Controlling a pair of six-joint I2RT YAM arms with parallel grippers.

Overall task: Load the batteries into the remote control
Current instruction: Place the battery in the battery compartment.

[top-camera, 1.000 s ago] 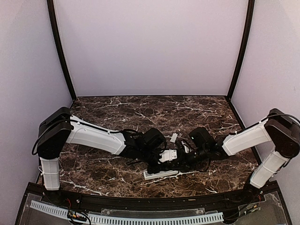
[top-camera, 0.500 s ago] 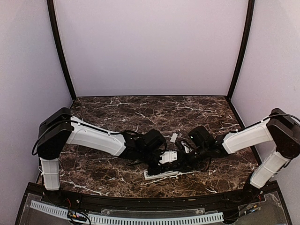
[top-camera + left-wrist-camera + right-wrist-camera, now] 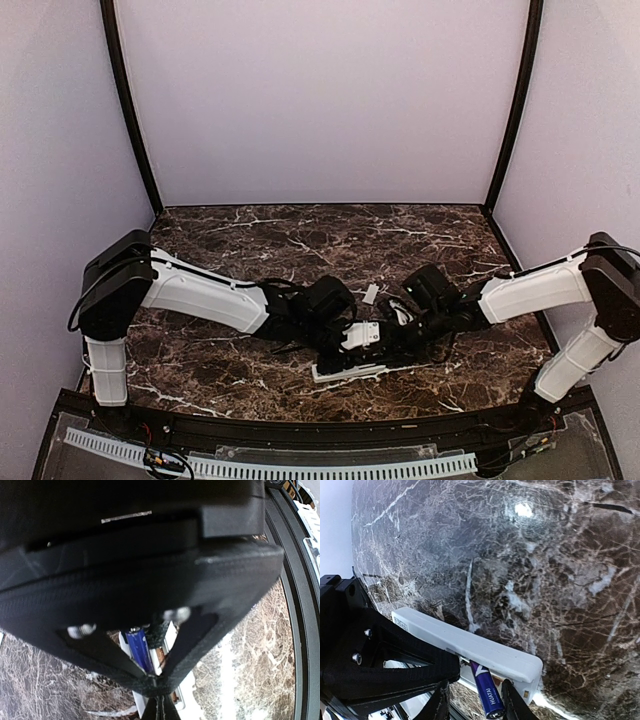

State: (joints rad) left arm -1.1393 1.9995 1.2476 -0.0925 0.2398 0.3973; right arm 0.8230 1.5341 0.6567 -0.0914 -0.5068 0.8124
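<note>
Your left gripper (image 3: 157, 692): closed, tips together above the remote control (image 3: 470, 647). Your right gripper (image 3: 476, 705): jaws parted astride the battery (image 3: 486, 689) (blue, lying in the remote).

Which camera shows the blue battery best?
The right wrist view: the battery is close, label readable. The left wrist view shows only a blue strip; the top view hides it.

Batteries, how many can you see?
1 for sure: a blue battery against the remote, between the fingers of the right gripper. The left wrist camera shows a blue battery too, perhaps the same. More may be hidden.
</note>
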